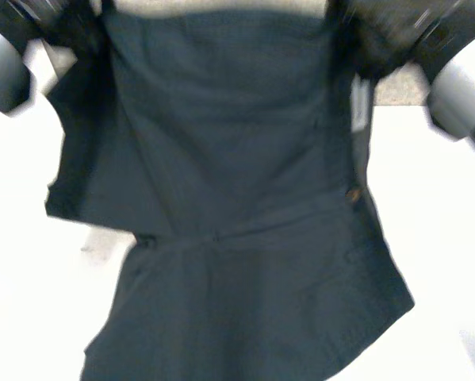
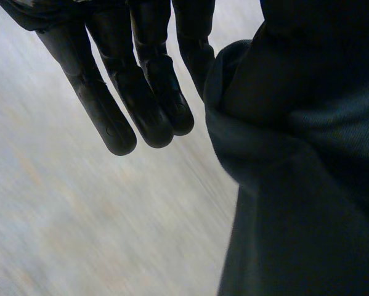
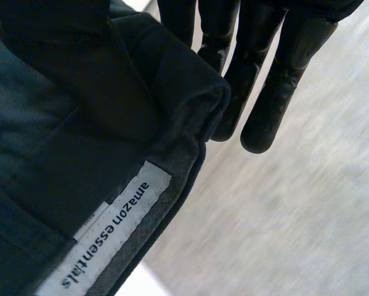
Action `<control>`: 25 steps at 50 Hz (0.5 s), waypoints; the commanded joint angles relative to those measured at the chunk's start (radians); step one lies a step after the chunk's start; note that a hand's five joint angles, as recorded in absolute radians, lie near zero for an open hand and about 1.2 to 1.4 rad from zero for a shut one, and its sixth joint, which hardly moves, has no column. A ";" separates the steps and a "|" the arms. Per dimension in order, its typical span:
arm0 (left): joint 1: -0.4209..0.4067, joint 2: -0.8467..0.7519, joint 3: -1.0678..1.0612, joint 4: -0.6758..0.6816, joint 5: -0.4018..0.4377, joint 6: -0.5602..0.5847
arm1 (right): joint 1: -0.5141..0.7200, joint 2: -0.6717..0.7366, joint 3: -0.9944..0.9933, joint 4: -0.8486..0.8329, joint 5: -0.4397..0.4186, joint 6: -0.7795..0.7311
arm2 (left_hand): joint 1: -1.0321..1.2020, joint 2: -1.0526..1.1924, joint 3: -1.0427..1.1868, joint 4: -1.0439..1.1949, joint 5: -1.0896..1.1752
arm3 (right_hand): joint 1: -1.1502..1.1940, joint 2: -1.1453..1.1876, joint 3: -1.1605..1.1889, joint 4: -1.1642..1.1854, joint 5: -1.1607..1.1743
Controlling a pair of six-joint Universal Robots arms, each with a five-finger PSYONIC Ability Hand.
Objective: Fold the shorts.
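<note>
The dark navy shorts [image 1: 221,198] hang spread out in front of me, held up by their upper corners, with the lower part draping toward the table. My left hand [image 1: 69,25] grips the upper left corner and my right hand [image 1: 384,41] the upper right corner. In the left wrist view the left hand [image 2: 141,105] has straight fingers, with a bunched fold of the shorts [image 2: 283,142] pinched at its thumb side. In the right wrist view the right hand [image 3: 264,80] also has straight fingers, and the waistband [image 3: 172,105] with a white label [image 3: 110,237] is pinched beside them.
The white table [image 1: 443,254] lies below and to both sides of the hanging shorts. Both grey forearms reach in from the upper corners of the head view.
</note>
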 commanded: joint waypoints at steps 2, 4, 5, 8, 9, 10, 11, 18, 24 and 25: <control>-0.003 -0.385 0.097 0.079 -0.008 0.079 | 0.003 0.324 -0.042 -0.082 0.017 0.002 | 0.271 0.200 0.206 0.195 0.243 | 0.418 0.227 0.208 0.204 0.247; -0.006 -0.481 0.166 0.126 -0.017 0.117 | 0.003 0.419 -0.090 -0.157 0.049 -0.005 | 0.271 0.200 0.206 0.195 0.243 | 0.418 0.227 0.208 0.204 0.247; -0.007 -0.512 0.194 0.146 -0.022 0.129 | 0.002 0.451 -0.105 -0.180 0.061 -0.002 | 0.271 0.200 0.206 0.195 0.243 | 0.418 0.227 0.208 0.204 0.247; -0.010 -0.632 0.316 0.221 -0.051 0.155 | -0.003 0.555 -0.177 -0.280 0.098 -0.011 | 0.271 0.200 0.206 0.195 0.243 | 0.418 0.227 0.208 0.204 0.247; -0.010 -0.659 0.350 0.238 -0.059 0.157 | -0.003 0.578 -0.197 -0.306 0.103 -0.016 | 0.271 0.200 0.206 0.195 0.243 | 0.418 0.227 0.208 0.204 0.247; -0.012 -0.711 0.417 0.267 -0.072 0.159 | -0.007 0.623 -0.240 -0.364 0.110 -0.027 | 0.271 0.200 0.206 0.195 0.243 | 0.418 0.227 0.208 0.204 0.247; -0.012 -0.736 0.448 0.280 -0.075 0.157 | -0.009 0.647 -0.262 -0.395 0.113 -0.034 | 0.271 0.200 0.206 0.195 0.243 | 0.418 0.227 0.208 0.204 0.247; -0.038 -0.857 0.600 0.313 -0.077 0.157 | -0.013 0.825 -0.466 -0.448 0.130 -0.122 | -0.415 -0.486 -0.480 -0.492 -0.443 | -0.803 -0.995 -1.014 -1.018 -0.975; -0.065 -0.851 0.573 0.356 -0.100 0.160 | -0.009 0.826 -0.504 -0.314 0.152 -0.116 | -0.951 -1.021 -1.016 -1.027 -0.978 | -0.803 -0.995 -1.014 -1.018 -0.975; -0.070 -0.847 0.564 0.361 -0.108 0.160 | -0.009 0.813 -0.494 -0.303 0.156 -0.116 | -0.951 -1.021 -1.016 -1.027 -0.978 | -0.803 -0.995 -1.014 -1.018 -0.975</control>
